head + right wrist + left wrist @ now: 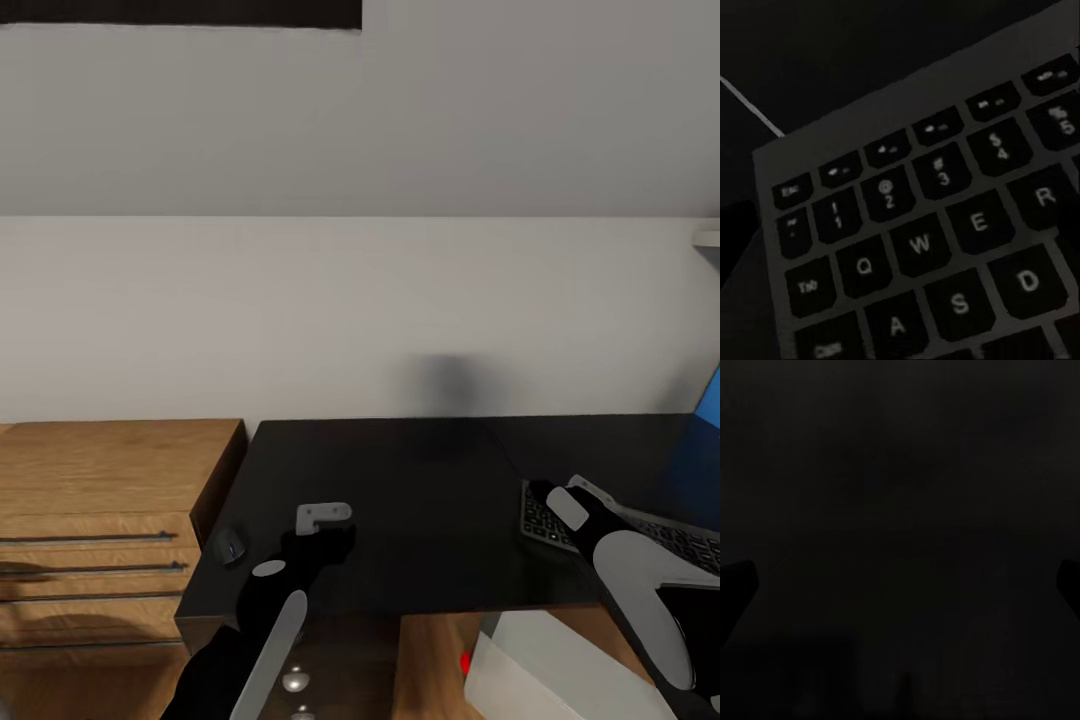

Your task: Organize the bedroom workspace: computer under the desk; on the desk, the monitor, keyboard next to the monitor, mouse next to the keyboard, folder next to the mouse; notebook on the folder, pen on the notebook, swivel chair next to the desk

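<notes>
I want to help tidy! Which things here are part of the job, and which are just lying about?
For the job:
- desk
- keyboard
- mouse
- monitor, at the head view's right edge

Just there:
- wooden drawers
- white box below the desk

On the desk (420,500), the mouse (232,547) lies at eight o'clock by the edge, the keyboard (640,535) at four o'clock. A drawer cabinet (100,520) stands beside the desk at nine o'clock; the monitor (708,410) sits behind the keyboard at three.
</notes>
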{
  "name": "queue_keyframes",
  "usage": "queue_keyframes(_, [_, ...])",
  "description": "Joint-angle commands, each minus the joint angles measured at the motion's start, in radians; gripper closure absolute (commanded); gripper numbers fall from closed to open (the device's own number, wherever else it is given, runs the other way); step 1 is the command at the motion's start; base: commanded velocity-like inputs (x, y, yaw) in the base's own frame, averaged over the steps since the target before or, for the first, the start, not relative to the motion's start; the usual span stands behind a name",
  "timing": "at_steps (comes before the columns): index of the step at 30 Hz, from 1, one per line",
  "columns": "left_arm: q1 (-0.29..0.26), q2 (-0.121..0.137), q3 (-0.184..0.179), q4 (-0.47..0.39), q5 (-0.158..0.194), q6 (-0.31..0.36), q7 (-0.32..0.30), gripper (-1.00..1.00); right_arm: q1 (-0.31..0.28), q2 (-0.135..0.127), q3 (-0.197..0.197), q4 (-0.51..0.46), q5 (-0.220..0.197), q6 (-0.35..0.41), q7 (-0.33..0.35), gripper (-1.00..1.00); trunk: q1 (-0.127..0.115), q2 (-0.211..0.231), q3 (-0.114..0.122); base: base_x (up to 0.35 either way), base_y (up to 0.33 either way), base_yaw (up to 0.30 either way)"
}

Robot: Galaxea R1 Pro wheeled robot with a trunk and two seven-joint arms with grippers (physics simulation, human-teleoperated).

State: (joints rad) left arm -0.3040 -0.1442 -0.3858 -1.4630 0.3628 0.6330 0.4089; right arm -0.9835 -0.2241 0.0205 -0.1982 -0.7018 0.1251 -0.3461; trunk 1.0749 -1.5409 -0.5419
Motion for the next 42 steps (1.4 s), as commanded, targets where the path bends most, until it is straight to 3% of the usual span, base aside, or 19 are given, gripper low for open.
queue_keyframes(1, [-0.001,0.0,0.0,0.0,0.011,0.002,0.01,-1.0,0.001,0.0,-0.015,0.024,-0.028,0.007,-0.004,-1.0,0.0,0.0,-0.001,0.0,0.0,0.263])
queue_keyframes(29, [-0.001,0.0,0.007,0.0,0.01,0.002,0.01,-1.0,0.002,-0.001,-0.016,0.022,-0.028,0.008,-0.003,-1.0,0.0,0.0,-0.005,0.0,0.0,0.261])
queue_keyframes(42, [-0.001,0.0,0.007,0.001,0.013,0.002,0.009,-1.0,0.001,-0.001,-0.016,0.021,-0.028,0.006,-0.002,-1.0,0.0,0.0,-0.002,0.0,0.0,-0.009])
